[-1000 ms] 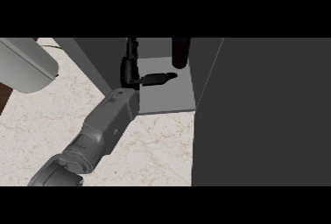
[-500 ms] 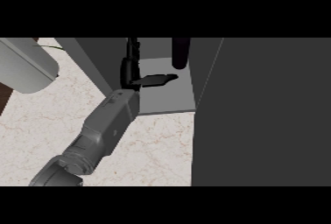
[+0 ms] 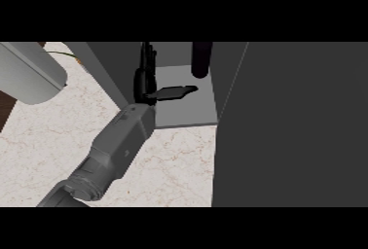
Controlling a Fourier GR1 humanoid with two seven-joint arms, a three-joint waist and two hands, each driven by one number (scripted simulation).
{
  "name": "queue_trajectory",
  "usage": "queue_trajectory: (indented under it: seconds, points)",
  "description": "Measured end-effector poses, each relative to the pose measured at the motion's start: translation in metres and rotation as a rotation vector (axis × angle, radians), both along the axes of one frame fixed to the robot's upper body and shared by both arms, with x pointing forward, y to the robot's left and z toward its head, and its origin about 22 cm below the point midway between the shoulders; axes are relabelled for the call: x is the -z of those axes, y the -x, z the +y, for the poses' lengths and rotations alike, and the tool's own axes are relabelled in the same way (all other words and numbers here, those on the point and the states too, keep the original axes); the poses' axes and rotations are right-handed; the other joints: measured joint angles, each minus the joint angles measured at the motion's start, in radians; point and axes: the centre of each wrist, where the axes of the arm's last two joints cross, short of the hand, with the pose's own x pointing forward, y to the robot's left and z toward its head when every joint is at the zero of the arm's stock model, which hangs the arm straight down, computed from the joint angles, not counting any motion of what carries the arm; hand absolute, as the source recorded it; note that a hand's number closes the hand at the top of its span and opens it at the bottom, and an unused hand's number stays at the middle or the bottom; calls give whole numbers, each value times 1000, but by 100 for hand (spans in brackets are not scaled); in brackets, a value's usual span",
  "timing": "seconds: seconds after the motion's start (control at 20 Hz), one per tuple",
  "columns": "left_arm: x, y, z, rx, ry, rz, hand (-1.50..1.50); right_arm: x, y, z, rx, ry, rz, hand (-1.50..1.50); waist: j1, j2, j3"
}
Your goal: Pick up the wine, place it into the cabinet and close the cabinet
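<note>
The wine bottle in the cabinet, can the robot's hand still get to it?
Probably yes. The left hand is open just inside the cabinet, and nothing stands between it and the wine bottle further in.

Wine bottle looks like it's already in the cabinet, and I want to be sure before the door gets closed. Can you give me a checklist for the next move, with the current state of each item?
1. Wine bottle inside the cabinet, at the back: ok.
2. Bottle upright and settled: cannot tell, only its dark lower part shows.
3. Bottle released: ok, the left robot hand is apart from it, fingers straight.
4. Hand out of the cabinet: not ok, it is at the opening's left side, thumb over the shelf.
5. Door free to swing: not ok while the hand is inside.
6. Right robot hand ready: cannot tell, it is not in view.
</note>
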Motion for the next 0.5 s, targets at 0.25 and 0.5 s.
queue_trajectory:
  seconds: [0.25, 0.5]
  points:
    - [22, 22, 0, 2, 20, 41, -150, -1, 0, -1, 13, -3, 5, -150, 21, -5, -1]
    - [31, 55, -20, 8, 20, 50, -150, -1, 0, -4, 38, 4, 9, -150, 42, -7, -1]
